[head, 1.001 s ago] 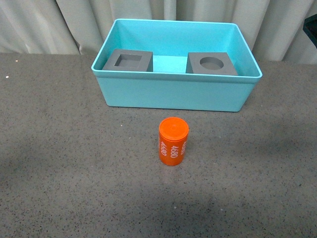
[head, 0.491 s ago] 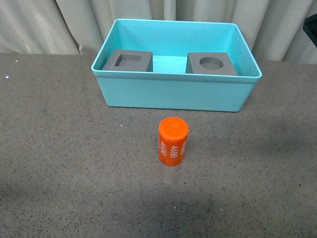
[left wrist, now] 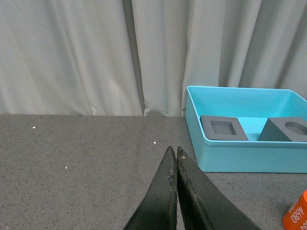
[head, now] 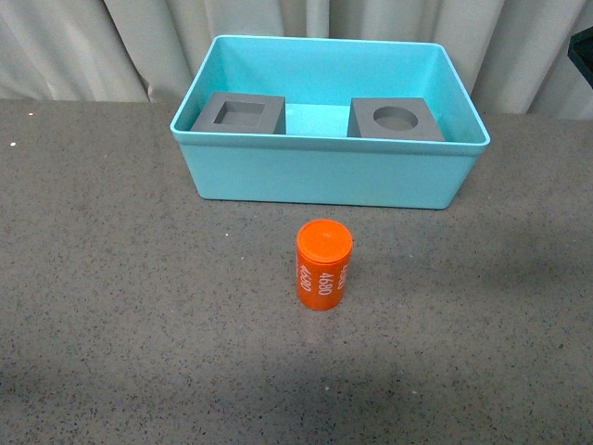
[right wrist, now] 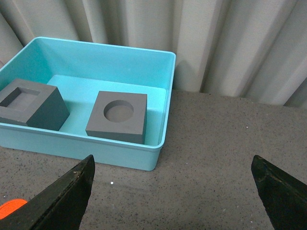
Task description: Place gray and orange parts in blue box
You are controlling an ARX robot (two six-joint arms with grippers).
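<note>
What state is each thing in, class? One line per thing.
Blue box: holds both cubes.
Square-recess gray cube: inside box, recess up.
Round-recess gray cube: inside box, recess up.
Orange cylinder: upright on table, outside box.
Left gripper: shut, empty.
Right gripper: open, empty.

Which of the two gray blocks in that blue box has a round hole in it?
The gray block on the right in the front view; its top has a round hollow. The left block has a square one instead.
</note>
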